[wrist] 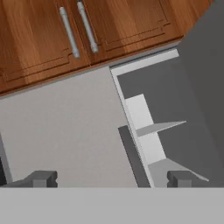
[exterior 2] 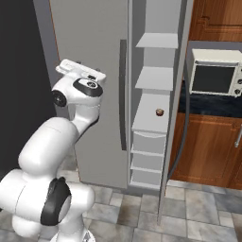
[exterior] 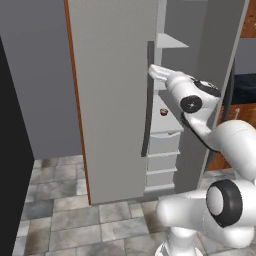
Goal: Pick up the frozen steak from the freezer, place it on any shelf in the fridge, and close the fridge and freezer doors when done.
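- My claw [wrist: 111, 178] stands wide with nothing between its two small dark blocky fingertips [wrist: 43, 178], which rise at the bottom of the hand view, one at each side.
- Between those tips I look onto the flat matte grey face of the closed door [wrist: 65, 127] and its dark grey bar handle [wrist: 133, 157], a slim straight strip running beside the door's edge.
- From the left base view the white, glossy hand [exterior: 160, 73] sits up high, right at that handle [exterior: 148, 100], at the seam between the closed door [exterior: 112, 95] and the open compartment; I can't tell whether it touches.
- Past the handle lies the open compartment, with smooth pale flat shelves [exterior 2: 153, 78] stacked above and boxy pale drawers [exterior 2: 149, 158] below.
- A small brownish-red round item [exterior 2: 159, 112] rests on the lowest open shelf, below the claw's height and to its right; it is too small for me to say what it is.
- The open door [exterior 2: 176, 118] stands swung out on the compartment's right, seen edge-on, thin and grey.
- Beyond it are wood-grain cabinets [exterior 2: 212, 146] with panelled fronts, and a white boxy microwave [exterior 2: 213, 73] with a dark window.
- In the hand view, upper wooden cabinets [wrist: 87, 30] carry two rounded metal bar handles [wrist: 78, 28].
- The floor [exterior: 60, 215] is mottled grey stone tile.
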Controlling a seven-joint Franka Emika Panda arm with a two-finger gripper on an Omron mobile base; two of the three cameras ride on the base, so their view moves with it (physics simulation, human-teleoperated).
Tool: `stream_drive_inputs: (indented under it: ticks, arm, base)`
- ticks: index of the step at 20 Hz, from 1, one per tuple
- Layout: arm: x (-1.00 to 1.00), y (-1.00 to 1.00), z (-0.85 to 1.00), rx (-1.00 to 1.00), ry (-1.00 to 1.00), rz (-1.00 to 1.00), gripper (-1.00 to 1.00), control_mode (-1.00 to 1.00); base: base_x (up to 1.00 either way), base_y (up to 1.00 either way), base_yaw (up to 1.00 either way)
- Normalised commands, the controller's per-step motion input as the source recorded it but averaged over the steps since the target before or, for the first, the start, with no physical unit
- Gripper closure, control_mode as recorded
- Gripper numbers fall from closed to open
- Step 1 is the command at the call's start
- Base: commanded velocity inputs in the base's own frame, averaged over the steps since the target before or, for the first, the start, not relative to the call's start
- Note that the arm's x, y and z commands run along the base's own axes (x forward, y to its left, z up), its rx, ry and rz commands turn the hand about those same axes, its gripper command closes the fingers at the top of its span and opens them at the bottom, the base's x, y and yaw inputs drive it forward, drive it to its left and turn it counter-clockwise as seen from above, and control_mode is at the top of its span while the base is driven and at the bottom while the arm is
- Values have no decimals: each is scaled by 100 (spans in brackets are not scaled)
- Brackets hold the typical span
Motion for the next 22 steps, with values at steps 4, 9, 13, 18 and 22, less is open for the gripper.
stream_drive_inputs:
  ticks: [4, 9, 13, 18, 22]
  arm:
    - [-100, 0, 69, 0, 12, 10, -100, -100]
    - [-100, 0, 78, 0, 21, 9, -100, -100]
    - [-100, 0, 75, -4, 30, 7, -100, -100]
    - [-100, 0, 95, -11, 37, 2, -100, -100]
    - [-87, 0, 74, -17, 35, 0, -100, -100]
  base:
    - [0, 0, 0]
    - [0, 0, 0]
    - [0, 0, 0]
    - [0, 0, 0]
    - [0, 0, 0]
